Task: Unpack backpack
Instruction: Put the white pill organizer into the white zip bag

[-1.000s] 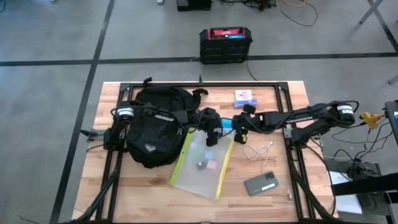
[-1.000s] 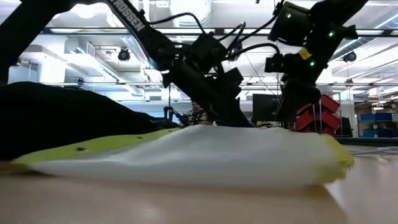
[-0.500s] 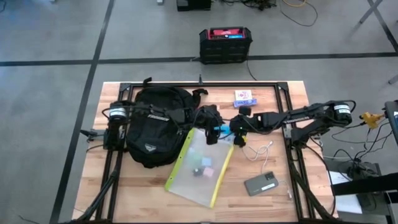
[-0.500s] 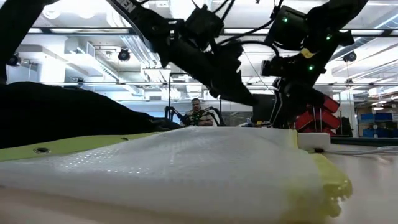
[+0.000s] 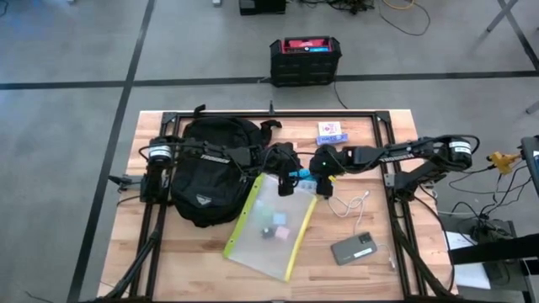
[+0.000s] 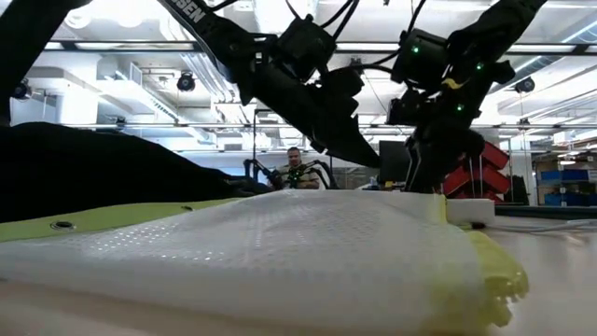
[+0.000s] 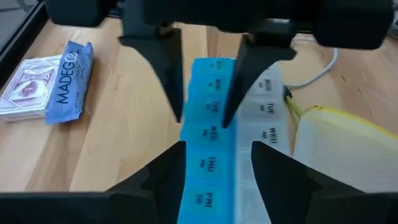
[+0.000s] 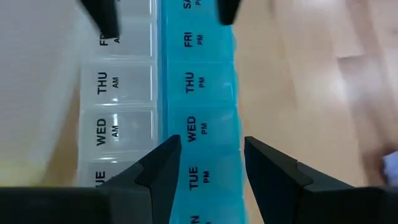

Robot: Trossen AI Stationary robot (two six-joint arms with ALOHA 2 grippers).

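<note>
Since the frame a second earlier, the yellow-edged clear pouch has slid toward the lower left of the overhead picture, and the right gripper has drawn in beside the left gripper near the middle of the table. Both now meet over a weekly pill organizer, a hard plastic strip with two rows of square lidded cells, one translucent blue and one clear, printed with day names. In the left wrist picture the left arm's dark fingers stand apart on either side of the blue row, and the other arm's two tapered fingers straddle the same row farther up; whether either pair actually presses the plastic cannot be told. The right wrist picture shows its fingers likewise spread across the blue row. The backpack, a large soft black fabric bundle with a small pale logo, lies in the left half of the table, with the left arm reaching across its top. The pouch is flat, flexible plastic with a yellow border and small coloured items inside. Elsewhere on the pale wooden table lie a boxed deck of cards at upper centre, a coiled white cable, and a grey phone at lower right.
</note>
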